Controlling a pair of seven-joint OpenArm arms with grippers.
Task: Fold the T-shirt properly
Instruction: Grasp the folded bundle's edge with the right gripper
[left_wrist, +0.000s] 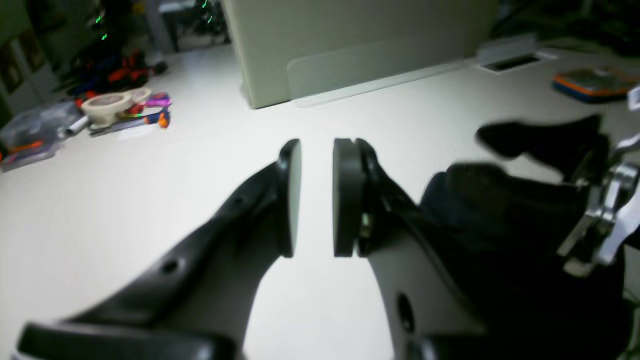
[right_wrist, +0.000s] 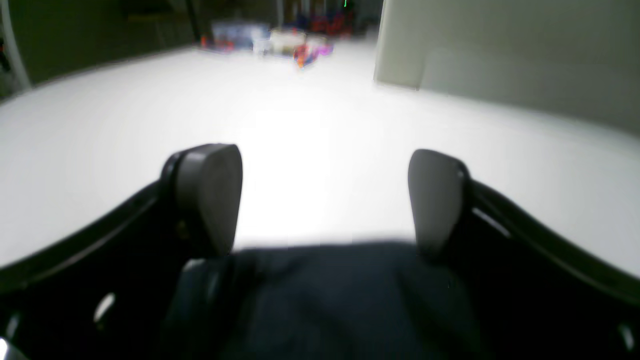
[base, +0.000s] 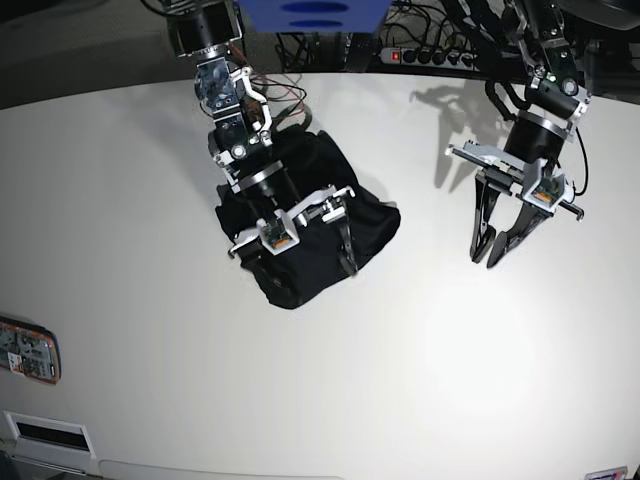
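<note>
The T-shirt (base: 310, 235) is lying bunched in a compact, rumpled black heap on the white table (base: 420, 360), just left of centre in the base view. Its soft, thin fabric is showing no print, and its edges are sitting uneven rather than squared. In the right wrist view its dark cloth (right_wrist: 340, 295) is filling the near edge.

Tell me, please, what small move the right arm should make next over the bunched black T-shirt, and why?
Probably lower the right gripper and close it on the near edge of the plain black T-shirt. Its jaws stand wide open over the cloth with nothing between them, and the shirt lies crumpled in a heap on the white table. The left gripper hangs off to the side, holding nothing.
</note>
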